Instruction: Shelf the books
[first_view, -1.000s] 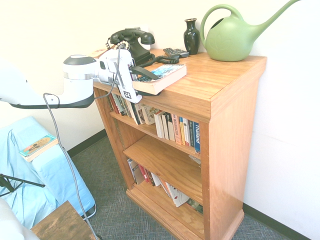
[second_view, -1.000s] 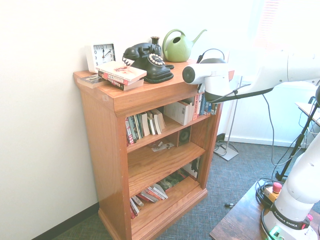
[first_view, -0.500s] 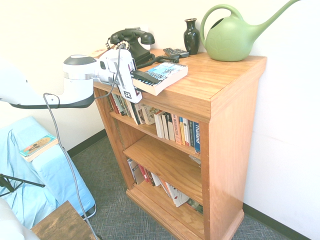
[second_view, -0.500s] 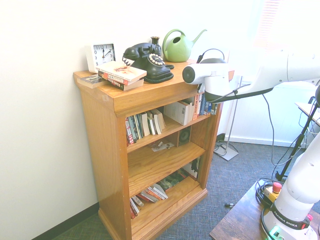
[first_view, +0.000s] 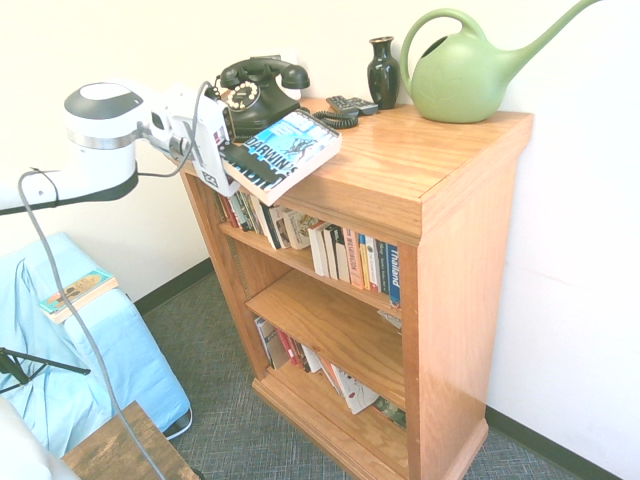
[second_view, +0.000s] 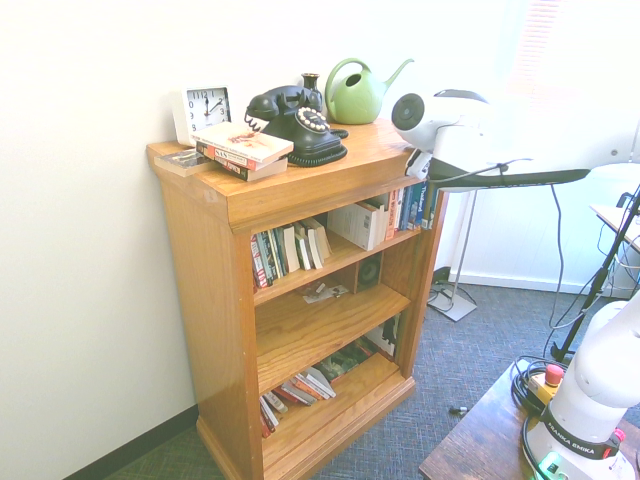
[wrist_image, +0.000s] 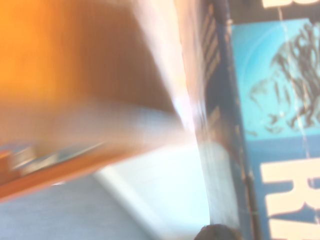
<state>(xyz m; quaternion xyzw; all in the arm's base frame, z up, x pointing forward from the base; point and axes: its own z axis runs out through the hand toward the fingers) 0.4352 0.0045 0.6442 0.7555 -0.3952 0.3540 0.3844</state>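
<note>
Pincer: gripper (first_view: 232, 160) is clamped on the near edge of the paperback (first_view: 283, 152); in the second exterior view the fingers are hidden behind the arm.
Book position: the paperback is held tilted, cover toward the first exterior camera, its far end over the front edge of the bookcase top (first_view: 420, 150); whether that end touches the wood cannot be told.
Reason for hold: an edge grip with the book tipped up is judged to free it from the top so it can be carried down to a shelf.
Destination: the upper shelf (first_view: 300, 262) is largely filled with upright books (first_view: 352, 258); the middle shelf (first_view: 335, 330) shows open space.
Other items on top: a black telephone (first_view: 262, 85), a dark vase (first_view: 383, 72) and a green watering can (first_view: 465, 68) stand behind, clear of the held book; a second book stack (second_view: 243, 150) lies by a white clock (second_view: 206, 108).
Legible writing: "DARWIN" is read in white on the held cover; "Thailand" on a blue spine (first_view: 393, 272); large white letters in the wrist view are cropped.
Elsewhere: an orange-and-teal book (first_view: 78, 292) lies on the blue-covered seat (first_view: 110, 350).
</note>
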